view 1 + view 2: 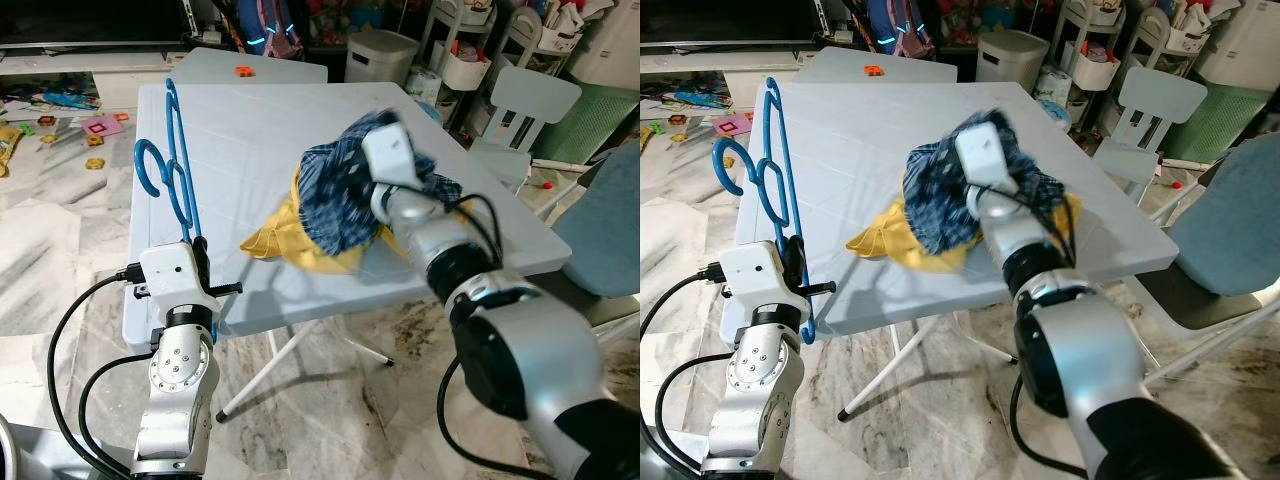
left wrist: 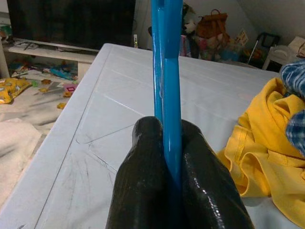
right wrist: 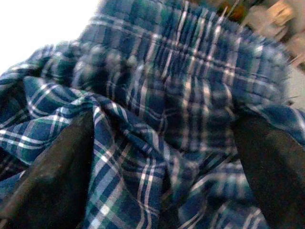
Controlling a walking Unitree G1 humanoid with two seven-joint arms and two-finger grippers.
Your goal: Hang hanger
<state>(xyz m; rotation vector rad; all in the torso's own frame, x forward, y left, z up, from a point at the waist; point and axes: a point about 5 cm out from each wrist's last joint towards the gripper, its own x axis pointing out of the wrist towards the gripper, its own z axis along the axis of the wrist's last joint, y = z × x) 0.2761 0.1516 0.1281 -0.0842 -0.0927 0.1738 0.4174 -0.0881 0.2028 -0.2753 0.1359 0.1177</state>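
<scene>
The blue hanger (image 2: 167, 86) is clamped upright in the left tool (image 2: 172, 167) at the worktop (image 1: 250, 130) edge. The right tool (image 3: 162, 162), fingers spread, is pressed into the plaid shorts (image 1: 335, 195); a single layer should be gathered, clear of the yellow garment (image 1: 285, 240).

We see a white table (image 1: 250, 130) bearing plaid shorts (image 1: 335, 200) heaped on a yellow garment (image 1: 285, 240); a chair (image 1: 525, 110) stands nearby.
</scene>
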